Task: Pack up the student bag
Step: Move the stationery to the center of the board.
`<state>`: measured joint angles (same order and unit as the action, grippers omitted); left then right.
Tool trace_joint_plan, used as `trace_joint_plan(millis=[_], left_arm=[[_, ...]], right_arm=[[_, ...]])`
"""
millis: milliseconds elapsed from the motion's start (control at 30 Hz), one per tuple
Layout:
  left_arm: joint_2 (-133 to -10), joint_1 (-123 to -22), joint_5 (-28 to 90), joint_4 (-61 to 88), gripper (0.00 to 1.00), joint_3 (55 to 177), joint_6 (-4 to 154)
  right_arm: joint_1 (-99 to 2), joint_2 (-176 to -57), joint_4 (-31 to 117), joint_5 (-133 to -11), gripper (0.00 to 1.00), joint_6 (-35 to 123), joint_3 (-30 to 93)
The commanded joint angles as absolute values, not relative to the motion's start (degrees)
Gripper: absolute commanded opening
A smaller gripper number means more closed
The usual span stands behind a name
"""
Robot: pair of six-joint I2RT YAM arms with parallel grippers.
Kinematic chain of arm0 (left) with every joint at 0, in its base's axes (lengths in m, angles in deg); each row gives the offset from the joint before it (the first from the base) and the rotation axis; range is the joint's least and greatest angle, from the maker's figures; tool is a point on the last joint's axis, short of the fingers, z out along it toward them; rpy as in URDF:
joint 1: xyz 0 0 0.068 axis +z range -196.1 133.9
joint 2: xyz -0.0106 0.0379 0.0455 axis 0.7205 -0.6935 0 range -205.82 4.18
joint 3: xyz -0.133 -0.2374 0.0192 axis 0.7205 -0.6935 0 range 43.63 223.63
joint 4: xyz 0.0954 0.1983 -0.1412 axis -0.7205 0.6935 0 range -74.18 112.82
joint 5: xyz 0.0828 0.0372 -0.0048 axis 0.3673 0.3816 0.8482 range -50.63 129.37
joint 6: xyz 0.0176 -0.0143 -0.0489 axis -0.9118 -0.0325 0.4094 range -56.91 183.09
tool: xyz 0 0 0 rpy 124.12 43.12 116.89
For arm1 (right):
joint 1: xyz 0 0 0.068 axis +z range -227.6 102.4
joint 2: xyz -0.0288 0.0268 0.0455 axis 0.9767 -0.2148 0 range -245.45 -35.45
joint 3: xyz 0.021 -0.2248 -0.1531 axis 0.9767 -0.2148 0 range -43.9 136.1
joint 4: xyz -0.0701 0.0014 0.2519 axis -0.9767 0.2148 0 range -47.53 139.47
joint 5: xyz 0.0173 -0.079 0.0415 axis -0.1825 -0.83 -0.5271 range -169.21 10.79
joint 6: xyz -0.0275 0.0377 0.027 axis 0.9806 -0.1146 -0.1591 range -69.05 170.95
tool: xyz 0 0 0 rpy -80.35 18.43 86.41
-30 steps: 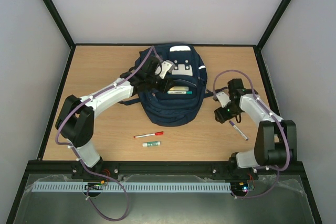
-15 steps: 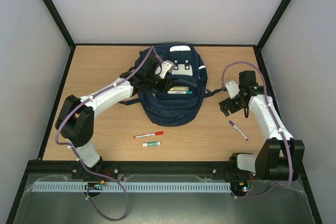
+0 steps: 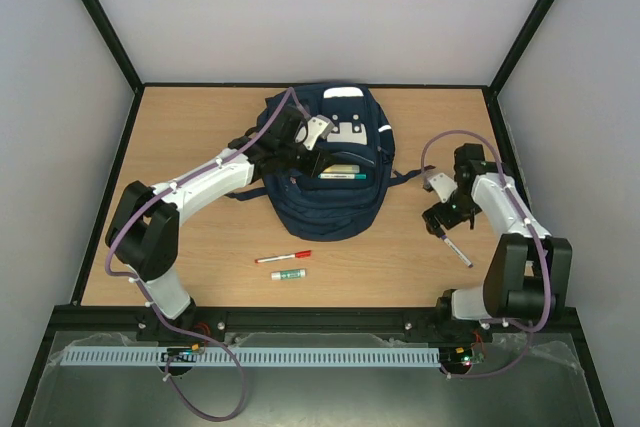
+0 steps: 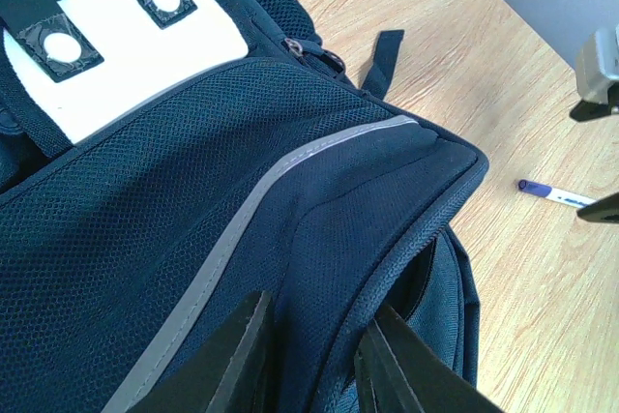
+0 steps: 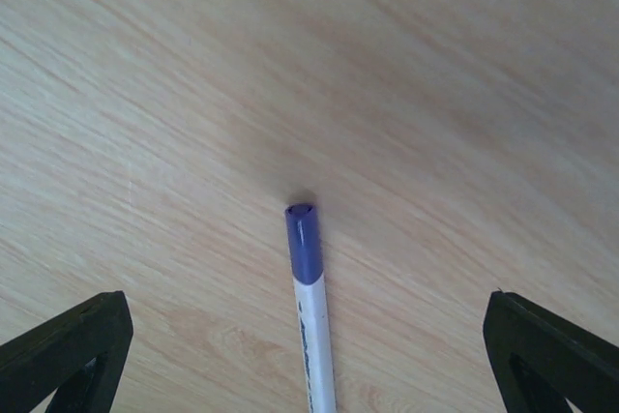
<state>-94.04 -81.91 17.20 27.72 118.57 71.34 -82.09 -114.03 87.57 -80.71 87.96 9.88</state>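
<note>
The student bag [image 3: 345,202], navy with white patches, lies in the middle of the table, and its front pocket gapes. My left gripper [image 3: 306,153] is shut on the pocket's upper edge; in the left wrist view dark fabric [image 4: 319,239] fills the gap between the fingers [image 4: 242,355]. A white pen with a purple cap [image 3: 455,247] lies right of the bag. My right gripper [image 3: 442,223] hangs open just over its cap end. In the right wrist view the pen [image 5: 311,307] lies midway between the wide-spread fingertips [image 5: 73,345], touching neither.
A yellowish thing and a green-marked pen [image 3: 342,173] show inside the open pocket. A red pen [image 3: 283,257] and a short green-capped stick [image 3: 288,274] lie on the wood in front of the bag. A loose bag strap [image 4: 382,60] trails toward the right arm.
My right gripper has opened wide; it moved back from the pen, then came down over the cap end. The left arm and the bag have not moved.
</note>
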Motion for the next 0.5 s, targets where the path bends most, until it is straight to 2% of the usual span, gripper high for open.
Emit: trace_joint_plan(millis=[0,133,233,333,467], left_arm=[[-91.64,-82.05,15.16,24.92,0.25,119.97,72.26],[-92.18,-82.09,14.91,24.91,0.25,120.09,72.39],[-92.39,-82.06,14.89,24.88,0.25,120.05,72.49],[-92.73,-82.06,14.81,24.96,0.25,120.16,72.57],[-93.18,-82.11,14.38,24.95,0.25,120.22,72.66]], right_arm=[[-82.34,-111.76,91.42,-83.51,1.00,90.35,6.45],[-82.48,-105.53,87.03,-84.47,1.00,91.78,6.04],[-82.43,-100.16,82.45,-91.71,0.99,94.12,4.19],[-82.94,-100.00,80.73,-97.24,1.00,95.41,2.63],[-85.17,-98.26,81.80,-93.05,0.99,101.68,-3.33]])
